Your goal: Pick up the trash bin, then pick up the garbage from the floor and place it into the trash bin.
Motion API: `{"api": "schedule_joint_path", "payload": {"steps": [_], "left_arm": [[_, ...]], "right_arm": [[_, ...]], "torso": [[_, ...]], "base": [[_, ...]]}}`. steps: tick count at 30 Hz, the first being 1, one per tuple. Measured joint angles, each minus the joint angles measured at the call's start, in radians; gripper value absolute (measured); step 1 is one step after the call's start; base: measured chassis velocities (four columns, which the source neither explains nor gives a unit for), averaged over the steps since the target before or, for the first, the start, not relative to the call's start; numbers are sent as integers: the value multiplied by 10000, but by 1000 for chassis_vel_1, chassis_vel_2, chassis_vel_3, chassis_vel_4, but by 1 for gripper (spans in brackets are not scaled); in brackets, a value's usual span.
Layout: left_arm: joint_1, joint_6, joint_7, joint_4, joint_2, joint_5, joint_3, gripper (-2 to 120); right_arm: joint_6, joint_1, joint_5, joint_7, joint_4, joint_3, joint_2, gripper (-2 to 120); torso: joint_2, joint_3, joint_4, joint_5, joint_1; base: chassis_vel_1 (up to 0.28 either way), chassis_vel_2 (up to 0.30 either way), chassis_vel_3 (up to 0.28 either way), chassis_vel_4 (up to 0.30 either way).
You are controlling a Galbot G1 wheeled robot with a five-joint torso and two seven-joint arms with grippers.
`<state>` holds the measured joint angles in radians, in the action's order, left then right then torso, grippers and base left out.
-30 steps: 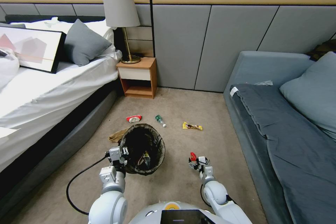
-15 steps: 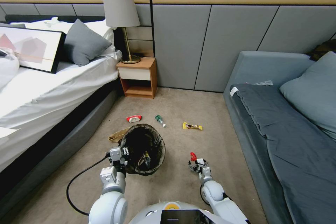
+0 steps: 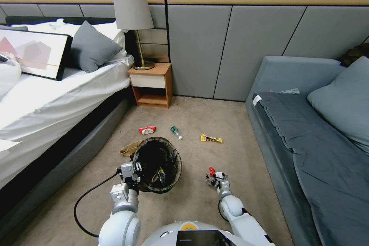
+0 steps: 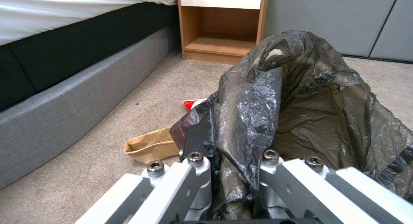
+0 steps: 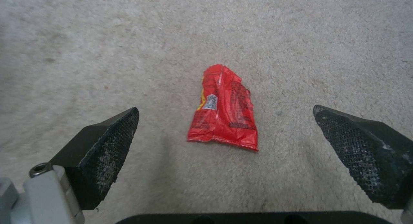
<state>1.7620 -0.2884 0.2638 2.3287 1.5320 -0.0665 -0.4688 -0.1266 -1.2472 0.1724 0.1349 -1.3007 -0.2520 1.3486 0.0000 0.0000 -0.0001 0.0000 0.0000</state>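
Note:
The trash bin (image 3: 158, 163), lined with a crinkled black bag (image 4: 301, 98), hangs tilted above the carpet with my left gripper (image 3: 130, 170) shut on its rim. A yellow wrapper lies inside it. My right gripper (image 3: 215, 178) hovers low over a red snack wrapper (image 5: 224, 109), also seen at the fingertips in the head view as a red wrapper (image 3: 211, 170). Its jaws stand wide open on either side of the wrapper, not touching it. More garbage lies beyond: a red-white packet (image 3: 147, 130), a small clear bottle (image 3: 176, 132), a yellow wrapper (image 3: 211, 138) and a brown paper bag (image 3: 128, 148).
A bed (image 3: 57, 96) runs along the left. A wooden nightstand (image 3: 151, 85) with a lamp (image 3: 133, 23) stands at the back wall. A grey sofa (image 3: 315, 142) fills the right side. Open carpet lies between them. A black cable (image 3: 82, 207) loops beside my left arm.
My right gripper has drawn back and lower toward the red wrapper. The left gripper and bin have stayed almost still.

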Motion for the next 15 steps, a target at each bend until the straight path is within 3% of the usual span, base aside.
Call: {"api": "schedule_joint_path", "payload": {"steps": [15], "left_arm": [[38, 7, 5, -53, 13, 44, 20, 6]], "right_arm": [[319, 954, -190, -240, 1229, -132, 396, 100]], "torso": [[0, 0, 3, -2, 0]], "base": [[0, 0, 0, 0]]}}
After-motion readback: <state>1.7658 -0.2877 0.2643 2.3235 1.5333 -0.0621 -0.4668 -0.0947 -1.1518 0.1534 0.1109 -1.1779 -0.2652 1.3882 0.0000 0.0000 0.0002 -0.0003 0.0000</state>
